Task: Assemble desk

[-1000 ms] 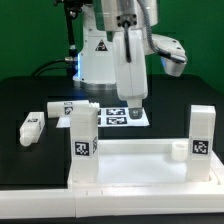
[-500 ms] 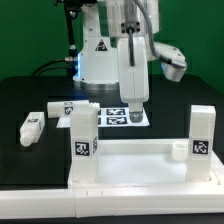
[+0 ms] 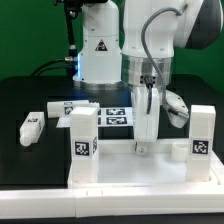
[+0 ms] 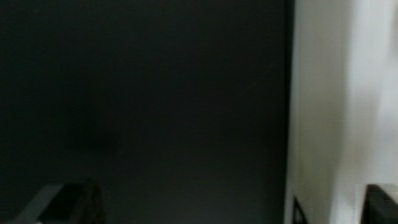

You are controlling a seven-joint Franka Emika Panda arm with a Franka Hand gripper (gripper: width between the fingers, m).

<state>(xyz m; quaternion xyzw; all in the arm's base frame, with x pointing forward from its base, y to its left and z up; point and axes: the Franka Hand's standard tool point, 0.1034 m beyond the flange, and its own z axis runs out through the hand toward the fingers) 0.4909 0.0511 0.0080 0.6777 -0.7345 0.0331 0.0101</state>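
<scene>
A glossy white robot arm [image 3: 150, 40] reaches down over a black tabletop [image 3: 25, 95], its two-finger gripper [image 3: 146, 140] lowered astride the far rim of the wide, flat white plastic desk top [image 3: 135, 165], which lies near the front edge of the tabletop with its raised rim facing up. In the exterior view the gripper's pale fingers [image 3: 147, 125] hang close to that rim, between the two blocky white legs already standing upright at the desk top's corners: one leg [image 3: 83, 140] on the exterior view's left and another leg [image 3: 202, 135] on the exterior view's right, each bearing a black-and-white square tag. The gripper stands spread wide and holds nothing. A third white leg [image 3: 32, 125] lies on its side on the tabletop, well apart, toward the exterior view's left, and what looks like a fourth leg [image 3: 58, 107] rests just beside it, nearer the thin white marker board [image 3: 105, 115] that lies flat behind the desk top. In the wrist view, the dark fingertips [image 4: 63, 205] show at the frame's edges, with the black tabletop on one side and a blurred upright white surface [image 4: 347, 100] close on the other; which part it is cannot be told.
</scene>
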